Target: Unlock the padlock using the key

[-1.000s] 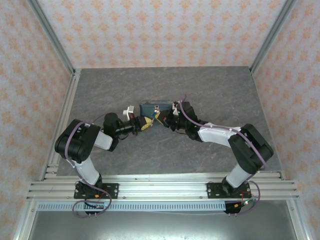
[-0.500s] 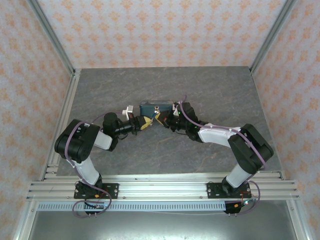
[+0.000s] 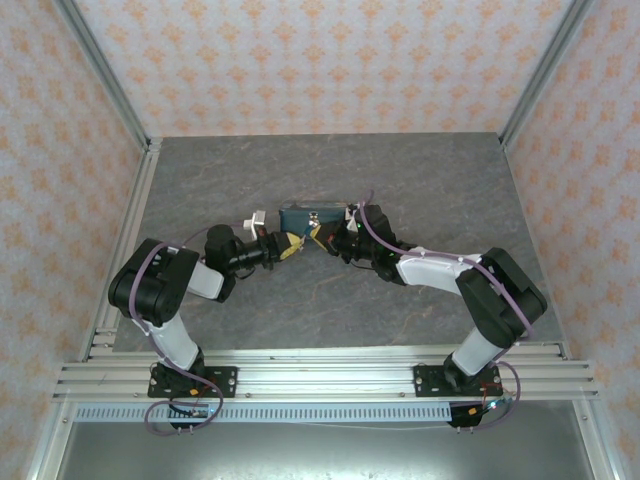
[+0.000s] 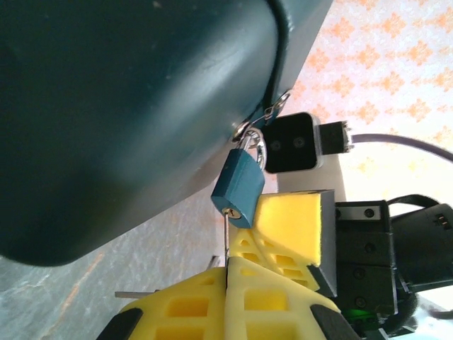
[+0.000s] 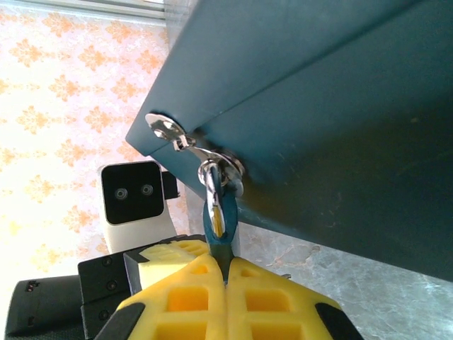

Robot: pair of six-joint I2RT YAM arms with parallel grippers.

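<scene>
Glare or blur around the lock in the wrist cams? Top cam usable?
Left wrist: small teal-blue padlock sharp, wallpaper behind washed out. Right wrist: shiny steel shackle glints, dark teal box murky. Top external: evenly lit, padlock too small to make out.

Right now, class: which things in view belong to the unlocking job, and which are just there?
Job: padlock; key in its keyhole; left claw pinching key; right claw gripping padlock; box it hangs on.
Just there: table; patterned walls.
</scene>
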